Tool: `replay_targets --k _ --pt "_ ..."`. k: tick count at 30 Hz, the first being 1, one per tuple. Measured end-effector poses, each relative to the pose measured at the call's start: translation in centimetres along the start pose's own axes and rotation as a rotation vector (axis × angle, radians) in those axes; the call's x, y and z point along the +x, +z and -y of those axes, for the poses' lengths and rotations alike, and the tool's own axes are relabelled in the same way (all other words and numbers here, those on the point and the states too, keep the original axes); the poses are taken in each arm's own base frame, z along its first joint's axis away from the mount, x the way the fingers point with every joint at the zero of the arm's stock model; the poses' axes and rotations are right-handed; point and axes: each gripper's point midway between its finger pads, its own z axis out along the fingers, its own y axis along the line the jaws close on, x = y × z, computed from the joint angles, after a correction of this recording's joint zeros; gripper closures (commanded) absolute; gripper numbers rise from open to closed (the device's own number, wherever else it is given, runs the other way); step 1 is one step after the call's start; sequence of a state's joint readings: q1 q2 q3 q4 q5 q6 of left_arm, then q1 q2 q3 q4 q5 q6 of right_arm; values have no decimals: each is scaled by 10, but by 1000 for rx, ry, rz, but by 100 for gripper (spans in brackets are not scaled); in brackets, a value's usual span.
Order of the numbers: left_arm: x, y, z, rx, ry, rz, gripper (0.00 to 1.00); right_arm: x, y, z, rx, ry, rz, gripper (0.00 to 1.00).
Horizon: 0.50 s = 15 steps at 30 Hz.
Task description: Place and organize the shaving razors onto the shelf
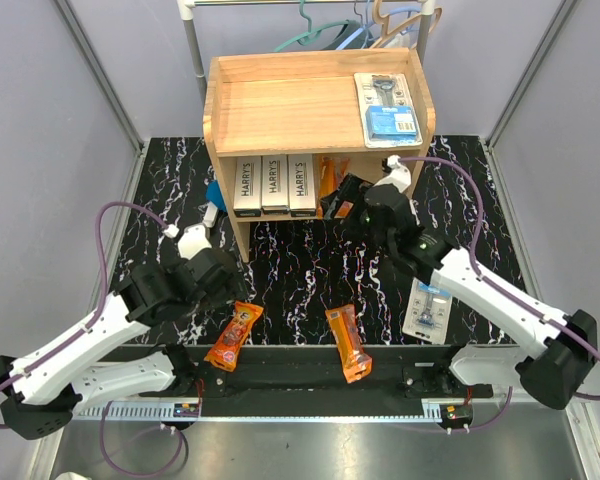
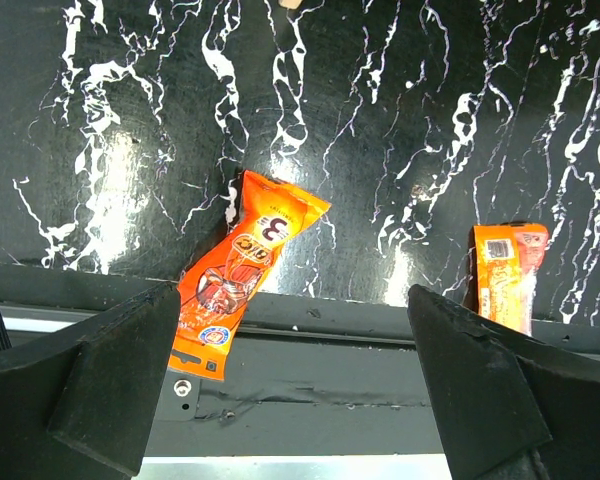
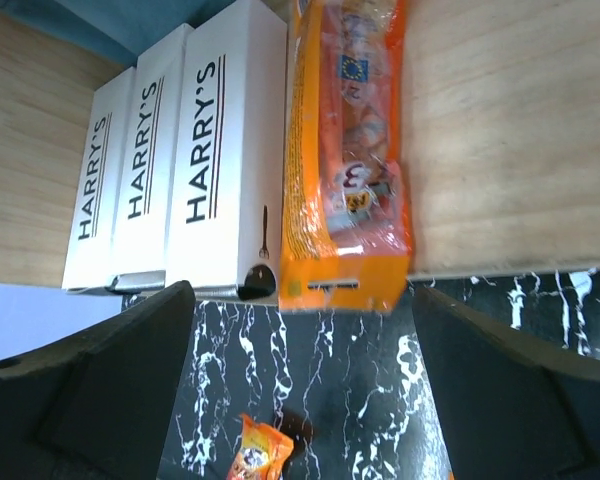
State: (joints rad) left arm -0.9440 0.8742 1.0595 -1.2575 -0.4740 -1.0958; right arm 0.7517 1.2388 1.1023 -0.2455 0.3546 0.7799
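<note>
The wooden shelf (image 1: 230, 110) stands at the back. Three white HARRY'S boxes (image 1: 273, 184) lie side by side on its lower tier (image 3: 500, 130), also in the right wrist view (image 3: 170, 160). An orange packet (image 3: 348, 160) lies beside them, its end over the shelf's front edge. My right gripper (image 1: 342, 200) is open and empty just in front of that packet. One blister pack (image 1: 388, 107) lies on the top tier, another (image 1: 429, 309) on the table. Two orange packets (image 1: 234, 336) (image 1: 347, 343) lie near the front edge. My left gripper (image 1: 218, 283) is open above the left one (image 2: 242, 272).
A metal clothes rail with hangers (image 1: 325, 32) stands behind the shelf. A blue object (image 1: 213, 191) sits left of the shelf. A black rail (image 2: 310, 330) runs along the table's near edge. Grey walls close in both sides.
</note>
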Motion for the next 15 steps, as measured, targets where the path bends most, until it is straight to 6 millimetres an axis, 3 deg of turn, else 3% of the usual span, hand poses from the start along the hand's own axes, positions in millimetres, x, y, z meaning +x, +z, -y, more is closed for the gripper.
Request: replay_targets --k 10,15 --pt "8 8 -4 -19 22 -19 1 -24 -56 5 -36 41 37 0" --pt "13 12 -4 -17 29 -30 1 -26 -70 9 -35 48 33 0"
